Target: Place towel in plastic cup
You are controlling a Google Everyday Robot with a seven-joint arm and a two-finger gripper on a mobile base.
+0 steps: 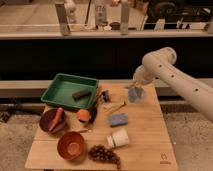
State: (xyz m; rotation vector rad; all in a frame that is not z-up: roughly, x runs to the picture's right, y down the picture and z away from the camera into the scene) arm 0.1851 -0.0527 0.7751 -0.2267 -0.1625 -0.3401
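My gripper [135, 86] hangs at the end of the white arm over the back right of the wooden table [150, 145]. Its fingers are shut on the towel [134, 91], a small pale blue-grey cloth that droops from them. Right under it stands the plastic cup [136, 98], pale blue and translucent. Cloth and cup run together in this view, so I cannot tell whether the towel's lower end is inside the cup.
A green tray [60, 95] holding a dark block sits at the back left. Nearby are a blue sponge [118, 119], a white cup on its side [118, 139], grapes [103, 154], an orange bowl [72, 145], a dark bowl with a carrot [52, 120] and an orange [83, 115].
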